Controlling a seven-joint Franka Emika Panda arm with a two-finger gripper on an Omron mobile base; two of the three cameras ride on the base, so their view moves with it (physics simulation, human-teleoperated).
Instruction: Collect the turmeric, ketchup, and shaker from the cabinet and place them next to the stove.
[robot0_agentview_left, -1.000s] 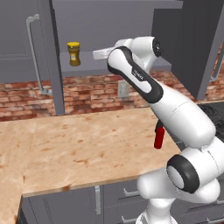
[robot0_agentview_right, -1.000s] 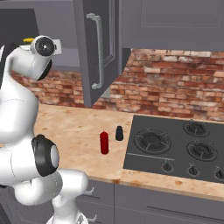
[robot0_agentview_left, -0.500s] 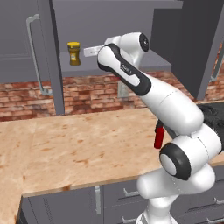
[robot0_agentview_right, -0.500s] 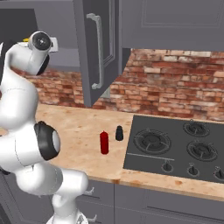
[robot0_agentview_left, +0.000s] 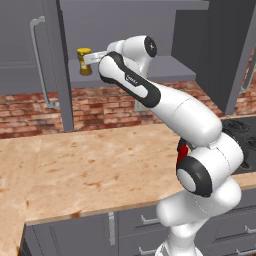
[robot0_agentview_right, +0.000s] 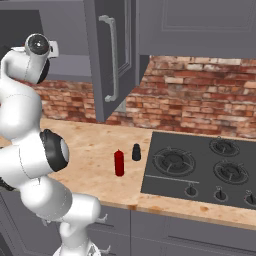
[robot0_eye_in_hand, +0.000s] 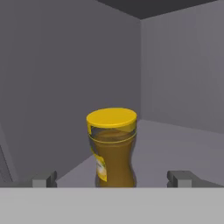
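The turmeric (robot0_agentview_left: 84, 61), a yellow-lidded jar with a brown body, stands upright on the cabinet shelf (robot0_agentview_left: 170, 74). My gripper (robot0_agentview_left: 92, 58) reaches into the cabinet just right of it. In the hand view the turmeric (robot0_eye_in_hand: 113, 148) is centred ahead of the open gripper (robot0_eye_in_hand: 113, 180), whose fingertips (robot0_eye_in_hand: 44, 180) flank it without touching. The ketchup (robot0_agentview_right: 119, 163) and the black shaker (robot0_agentview_right: 136, 152) stand upright on the counter left of the stove (robot0_agentview_right: 200, 172). In the left base view my arm half hides the ketchup (robot0_agentview_left: 182, 152).
An open cabinet door (robot0_agentview_right: 111, 60) with a long curved handle hangs over the counter between the arm and the stove. Another open door (robot0_agentview_left: 54, 65) stands left of the turmeric. A brick wall runs behind the wooden counter (robot0_agentview_left: 85, 170). Drawers (robot0_agentview_left: 145, 220) sit below.
The hand has moved left along the shelf and closer to the turmeric. The jaws have stayed open. The ketchup and shaker have not moved.
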